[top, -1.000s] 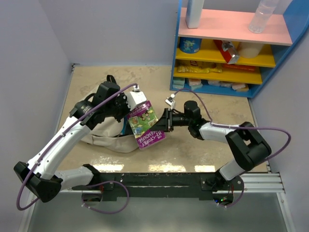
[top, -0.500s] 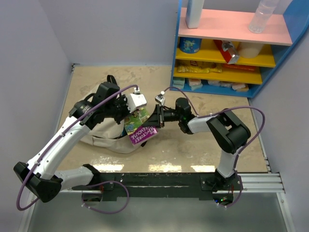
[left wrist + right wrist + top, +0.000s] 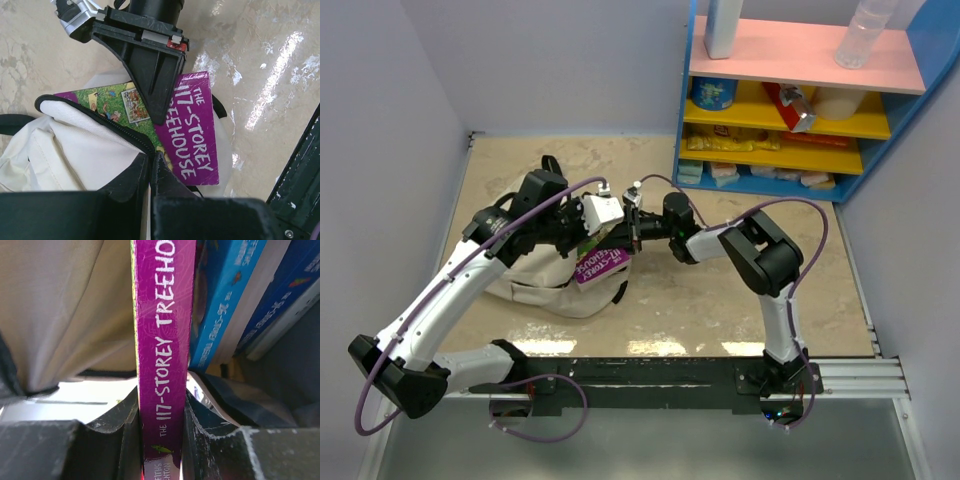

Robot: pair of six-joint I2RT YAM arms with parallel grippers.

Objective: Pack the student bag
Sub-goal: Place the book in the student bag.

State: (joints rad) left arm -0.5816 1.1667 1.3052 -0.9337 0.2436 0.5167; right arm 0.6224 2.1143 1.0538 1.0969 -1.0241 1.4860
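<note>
The beige student bag [image 3: 552, 292] lies on the table under my left arm. Its black zipper rim [image 3: 107, 122] is pinched in my left gripper [image 3: 150, 161], which is shut and lifts the opening. My right gripper [image 3: 161, 407] is shut on the spine of a purple "117-Storey Treehouse" book [image 3: 162, 340]. The book [image 3: 192, 137] lies partly inside the bag's mouth, its far end hidden under the fabric. In the top view the right gripper [image 3: 632, 232] sits against the bag opening, close to the left gripper [image 3: 583, 238]. Blue books [image 3: 225, 300] stand inside the bag beside the purple one.
A blue shelf unit [image 3: 800, 100] with pink and yellow boards holds snacks and a bottle at the back right. Walls close in on the left and the back. The bag's black strap [image 3: 548, 165] lies on the far side.
My right arm has swung left with the purple book, carrying it from the edge of the bag into its opening. The left arm has kept its hold and place.
</note>
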